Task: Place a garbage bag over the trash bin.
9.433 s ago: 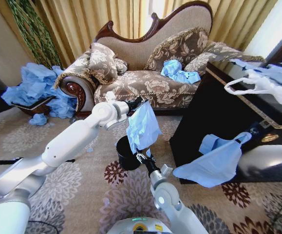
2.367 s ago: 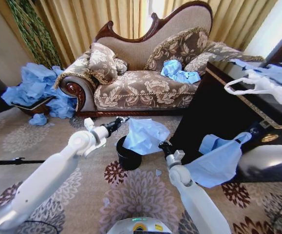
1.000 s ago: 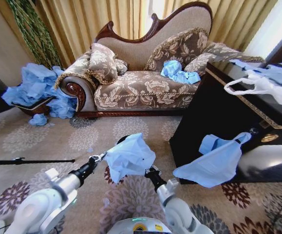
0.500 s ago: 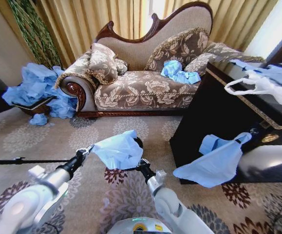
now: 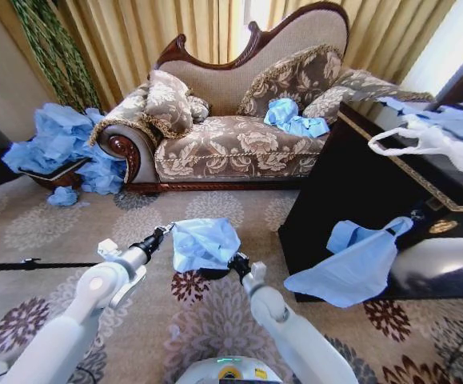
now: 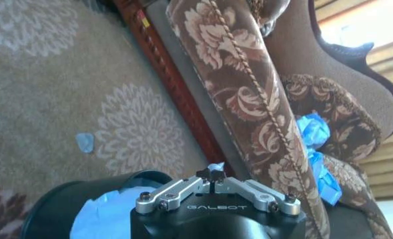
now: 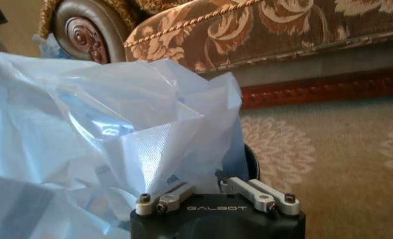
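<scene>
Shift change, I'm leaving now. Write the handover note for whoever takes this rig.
Left gripper: shut on the garbage bag, holding its edge on the robot's left.
Right gripper: shut on the bag's opposite edge.
Trash bin: on the carpet in front of the sofa, directly beneath the spread bag.
Done: bag opened and held across the bin's mouth.
Left: pull the edges down around the rim, then release.

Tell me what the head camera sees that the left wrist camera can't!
Head view alone: both grippers, left and right, stretching the light-blue garbage bag over the bin, plus the dark cabinet with a wider blue bag. Left wrist view alone: the trash bin's black rim and the bag tucked inside. Both show the sofa and carpet.
</scene>
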